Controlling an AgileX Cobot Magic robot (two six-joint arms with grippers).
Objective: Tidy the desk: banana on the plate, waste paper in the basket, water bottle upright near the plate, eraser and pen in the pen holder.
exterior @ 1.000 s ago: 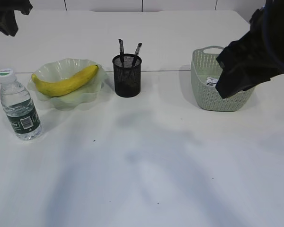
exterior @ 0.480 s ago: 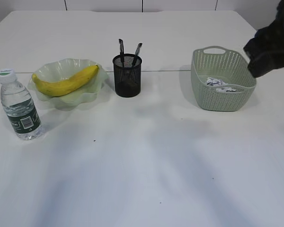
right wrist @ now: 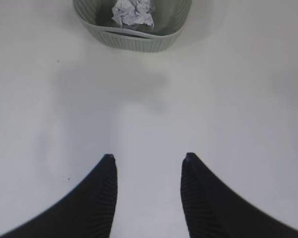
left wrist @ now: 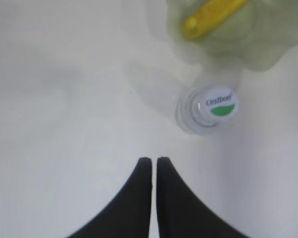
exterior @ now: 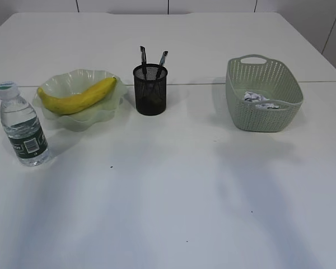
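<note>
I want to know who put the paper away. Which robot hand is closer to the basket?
Right. The right gripper hangs open over bare table with the basket and its crumpled paper just ahead. The left gripper is shut beside the water bottle, far across the desk.

The holder [exterior: 150, 89] stands mid-table with pens [exterior: 152, 59] in it. Left of the holder is the plate [exterior: 67, 84] bearing the banana [exterior: 78, 98], with the bottle [exterior: 23, 126] upright further left and nearer the front. Right of the holder is the basket [exterior: 262, 95] with paper [exterior: 257, 98] inside.
</note>
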